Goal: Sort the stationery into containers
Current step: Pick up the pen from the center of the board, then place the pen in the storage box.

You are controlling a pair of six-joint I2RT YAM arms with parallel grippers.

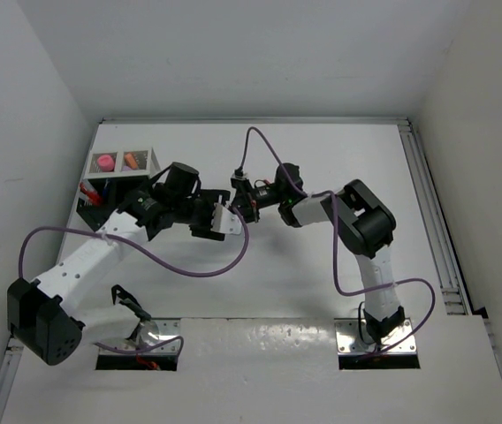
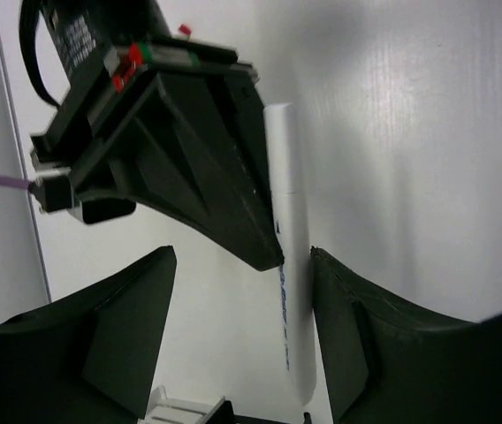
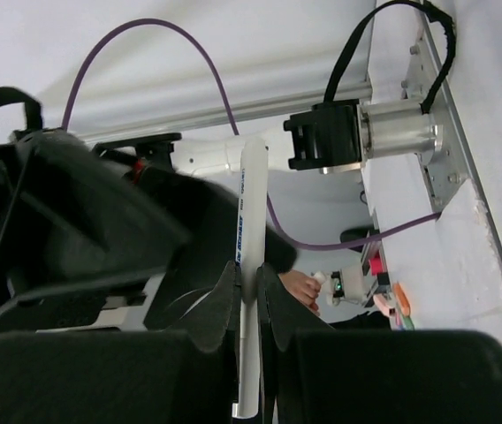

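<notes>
**Desk:** R gripper?

**Op:** I've got it pinching the pen, fingers pressed tight on the barrel. The pen's white w/ blue print.

**Desk:** L gripper?

**Op:** Spread wide, one finger either side of the pen. The pen sits just beside one finger, and I can't tell if they touch. Nothing's gripped on that side.

**Desk:** What's hidden?

**Op:** On the top cam the pen's lost btwn the two grippers, over mid-table. In the L wrist view the R gripper's body covers one edge of the pen, but the lower end is in view near the frame bottom. In the R wrist view my own fingers cover the grip spot.

**Desk:** Axis?

**Op:** The long axis runs crosswise through the R fingers and sticks out both sides. It's near vertical in both wrist frames. I can't tell which end is the tip.

**Desk:** Containers?

**Op:** Organizer and bin are far left, well apart from the pen. The L arm partly covers the organizer. A pink piece and an orange piece sit in the bin.
</notes>
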